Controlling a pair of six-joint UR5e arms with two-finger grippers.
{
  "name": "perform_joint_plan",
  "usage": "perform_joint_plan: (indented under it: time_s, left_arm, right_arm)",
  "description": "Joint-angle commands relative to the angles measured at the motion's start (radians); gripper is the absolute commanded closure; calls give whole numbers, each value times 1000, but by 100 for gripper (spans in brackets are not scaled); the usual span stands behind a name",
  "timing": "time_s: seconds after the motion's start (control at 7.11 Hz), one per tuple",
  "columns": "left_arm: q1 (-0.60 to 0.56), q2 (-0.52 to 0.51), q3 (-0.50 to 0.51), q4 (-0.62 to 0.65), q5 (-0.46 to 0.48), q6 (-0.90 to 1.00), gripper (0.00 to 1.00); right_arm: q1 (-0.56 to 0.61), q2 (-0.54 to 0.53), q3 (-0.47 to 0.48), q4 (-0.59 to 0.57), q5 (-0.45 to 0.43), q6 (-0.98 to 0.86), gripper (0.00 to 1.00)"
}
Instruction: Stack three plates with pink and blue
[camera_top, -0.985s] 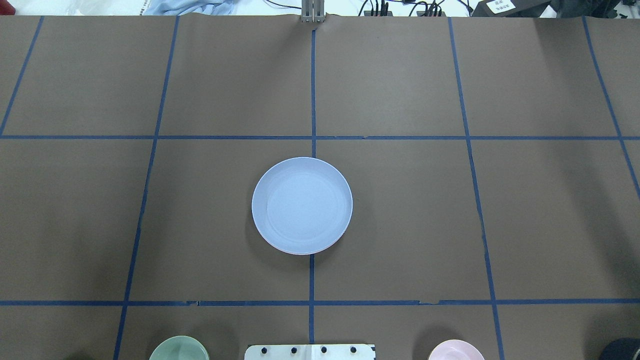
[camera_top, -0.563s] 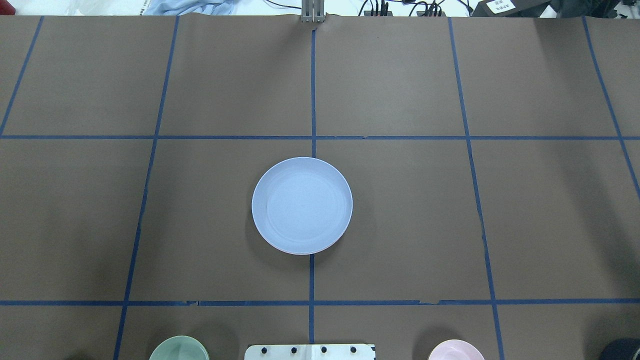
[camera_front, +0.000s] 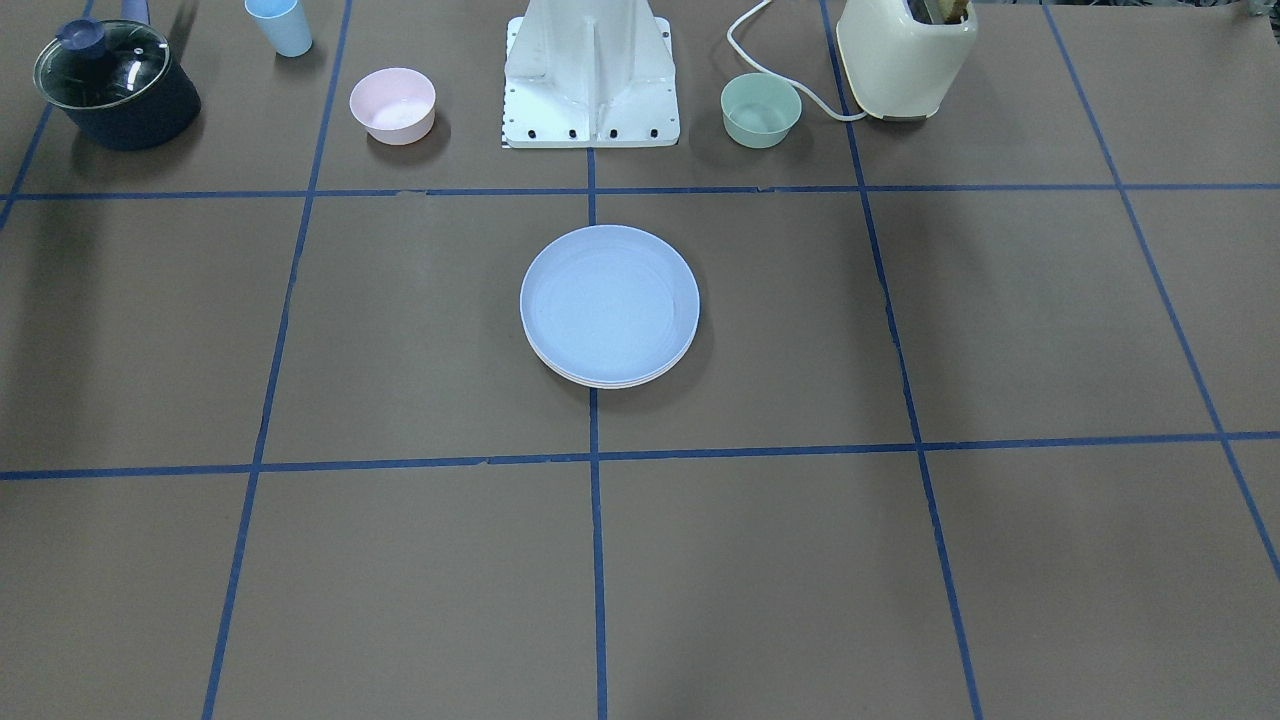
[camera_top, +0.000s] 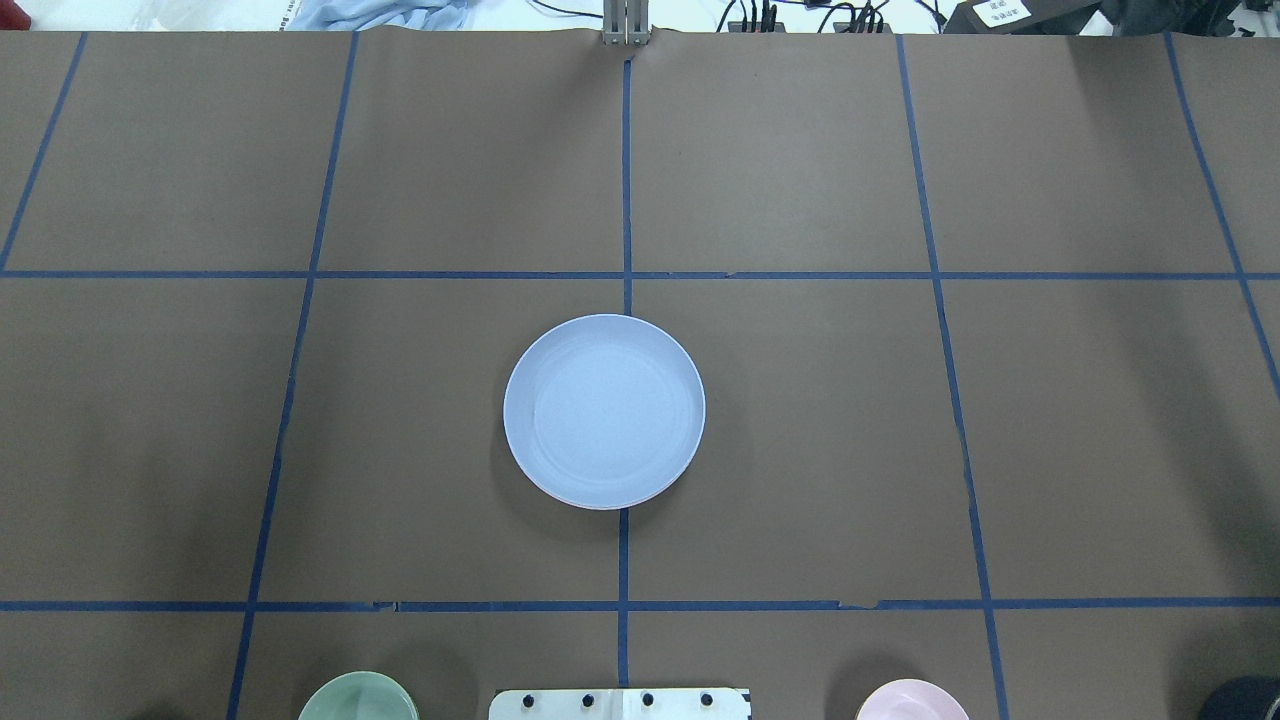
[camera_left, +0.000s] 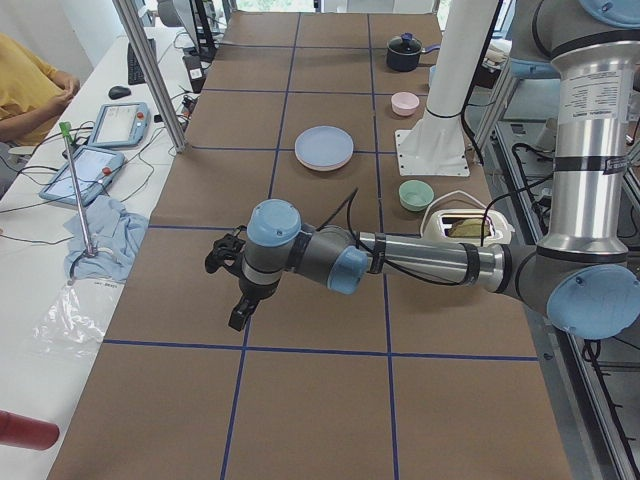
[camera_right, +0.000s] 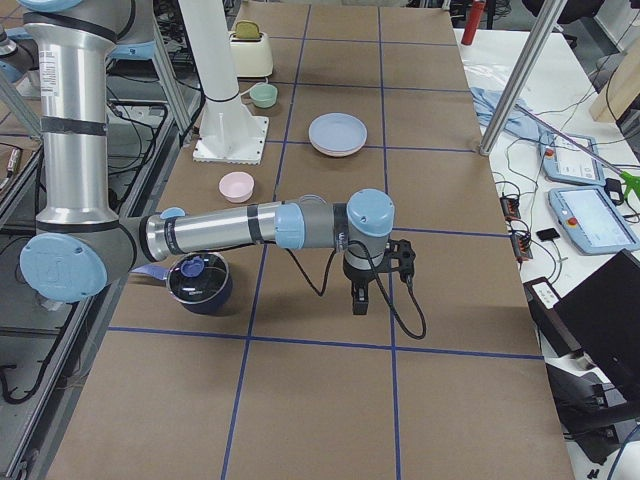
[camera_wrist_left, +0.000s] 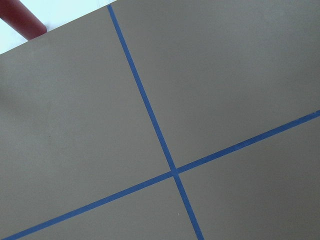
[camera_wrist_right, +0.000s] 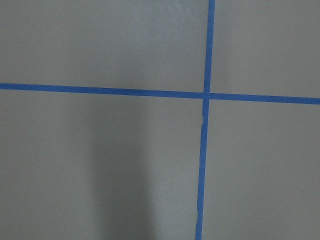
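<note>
The pale blue plate (camera_front: 610, 300) lies at the table's middle, on top of a stack; it also shows in the overhead view (camera_top: 604, 410). Thin pale rims of plates under it (camera_front: 612, 383) peek out at its edge, one pinkish; the pink and cream plates are otherwise hidden. My left gripper (camera_left: 230, 285) shows only in the exterior left view, hovering over bare table far from the stack (camera_left: 323, 147). My right gripper (camera_right: 372, 278) shows only in the exterior right view, also far from the stack (camera_right: 337, 133). I cannot tell whether either is open or shut.
Near the robot base (camera_front: 592, 75) stand a small pink bowl (camera_front: 392, 104), a green bowl (camera_front: 761, 109), a light-blue cup (camera_front: 280, 25), a dark lidded pot (camera_front: 115, 85) and a cream toaster (camera_front: 905, 55). Both wrist views show brown table and blue tape, the left one also a red object and white beyond the table's edge.
</note>
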Motion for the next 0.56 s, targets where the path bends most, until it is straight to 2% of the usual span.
perform_joint_plan:
  time_s: [0.0,0.42]
  left_arm:
    - [2,-3,5,0,0,0,1]
    - [3,-11,5,0,-1,4,0]
  right_arm:
    - [0,-8,2,3,3,-1,0]
    - [0,-7,1,3,17,-1,0]
